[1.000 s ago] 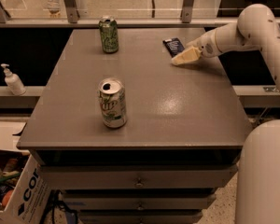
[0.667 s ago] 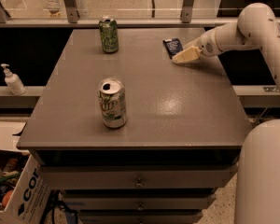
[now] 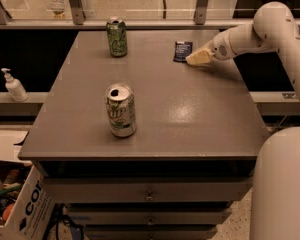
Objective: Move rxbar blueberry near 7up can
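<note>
The rxbar blueberry [image 3: 182,51] is a dark navy flat bar lying on the grey table [image 3: 190,114] at the far right. The 7up can [image 3: 121,110] is white and silver with green lettering and stands upright near the table's front middle, top opened. My gripper [image 3: 195,59] reaches in from the right on a white arm, low over the table, its pale tips right beside the bar's right edge.
An all-green can [image 3: 117,36] stands at the table's far left. A soap pump bottle [image 3: 13,85] stands on a ledge to the left. A cardboard box [image 3: 15,204] sits on the floor at lower left. A railing [image 3: 140,23] runs behind the table.
The gripper has closed beside the bar. The bar has turned slightly and both cans have not moved.
</note>
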Available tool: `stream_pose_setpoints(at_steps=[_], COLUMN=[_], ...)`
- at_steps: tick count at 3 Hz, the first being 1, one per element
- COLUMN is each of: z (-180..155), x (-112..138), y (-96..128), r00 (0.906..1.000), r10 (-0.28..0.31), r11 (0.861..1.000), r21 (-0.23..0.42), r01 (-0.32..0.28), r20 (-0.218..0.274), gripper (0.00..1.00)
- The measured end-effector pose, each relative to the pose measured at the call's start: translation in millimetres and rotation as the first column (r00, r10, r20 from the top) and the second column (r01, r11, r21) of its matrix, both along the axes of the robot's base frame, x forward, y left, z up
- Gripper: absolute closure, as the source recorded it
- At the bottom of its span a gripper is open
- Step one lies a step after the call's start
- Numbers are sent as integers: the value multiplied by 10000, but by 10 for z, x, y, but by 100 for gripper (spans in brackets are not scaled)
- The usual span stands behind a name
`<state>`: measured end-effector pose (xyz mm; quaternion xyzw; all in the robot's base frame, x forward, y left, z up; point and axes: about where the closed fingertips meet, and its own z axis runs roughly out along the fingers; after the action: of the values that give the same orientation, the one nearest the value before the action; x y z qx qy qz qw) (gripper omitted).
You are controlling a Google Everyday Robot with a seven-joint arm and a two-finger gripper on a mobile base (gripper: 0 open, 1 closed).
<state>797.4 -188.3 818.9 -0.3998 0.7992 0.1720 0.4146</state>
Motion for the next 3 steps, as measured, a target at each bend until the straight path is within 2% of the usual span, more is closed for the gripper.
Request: stream_pose_setpoints(at_steps=[2, 3], z=[1, 497], x=[0, -120], y=[0, -54], r00=[10000, 9942], r10=[1, 219], r11=[10000, 9977], r21=[3, 618], r01=[-1, -286], r20=[3, 1052], gripper=[100, 100])
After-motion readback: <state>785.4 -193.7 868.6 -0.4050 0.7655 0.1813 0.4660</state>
